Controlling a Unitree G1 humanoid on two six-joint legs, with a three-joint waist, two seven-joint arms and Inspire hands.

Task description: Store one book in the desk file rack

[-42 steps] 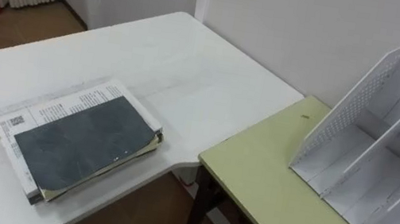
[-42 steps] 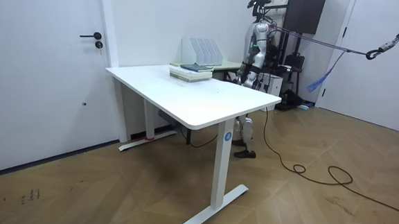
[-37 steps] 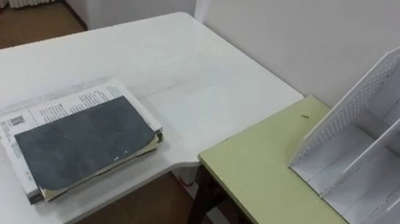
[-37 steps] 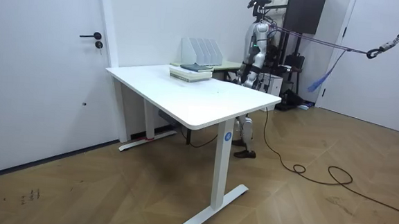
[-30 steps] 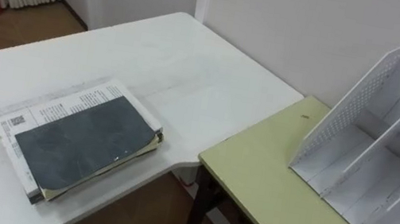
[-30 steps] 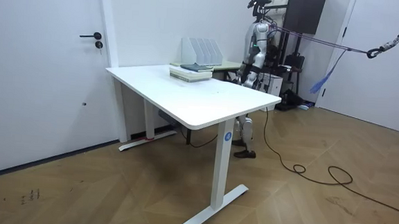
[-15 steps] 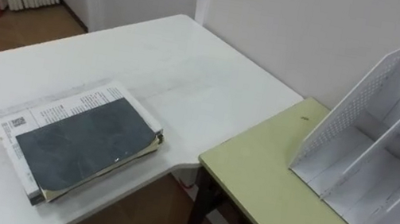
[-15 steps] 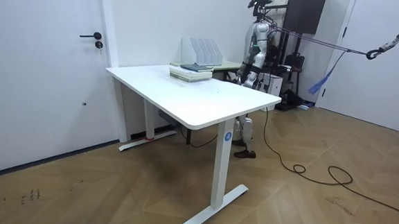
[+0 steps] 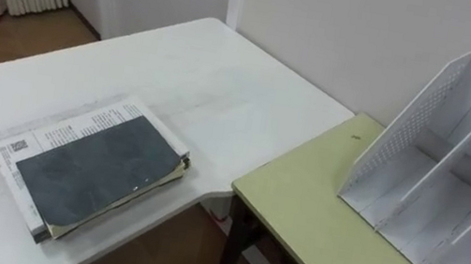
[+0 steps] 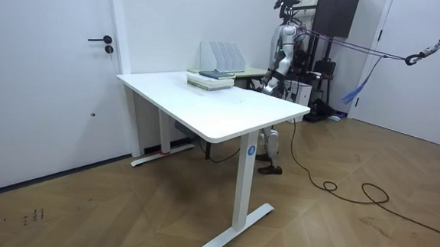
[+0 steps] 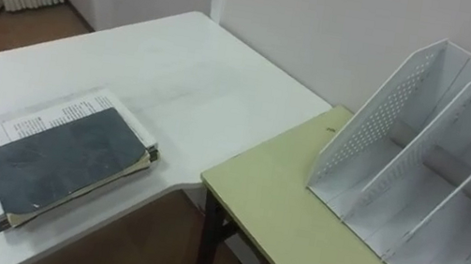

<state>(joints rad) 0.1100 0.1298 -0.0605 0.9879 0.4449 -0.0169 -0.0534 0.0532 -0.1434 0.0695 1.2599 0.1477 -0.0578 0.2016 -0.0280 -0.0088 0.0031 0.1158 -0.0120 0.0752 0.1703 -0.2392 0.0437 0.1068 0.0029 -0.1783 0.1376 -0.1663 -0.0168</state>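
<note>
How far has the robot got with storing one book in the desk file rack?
Done: nothing yet; the visible compartments of the file rack stand empty on the green desk. Under way: nothing; the dark-covered book lies flat on a printed book on the white table. Left: lift one book, carry it to the rack and stand it in a compartment.

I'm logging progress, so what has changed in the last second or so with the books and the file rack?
Nothing was moved, grasped or released; only the head camera shifted slightly. The stack of books still lies on the white table, and the file rack stands empty on the green desk.
</note>
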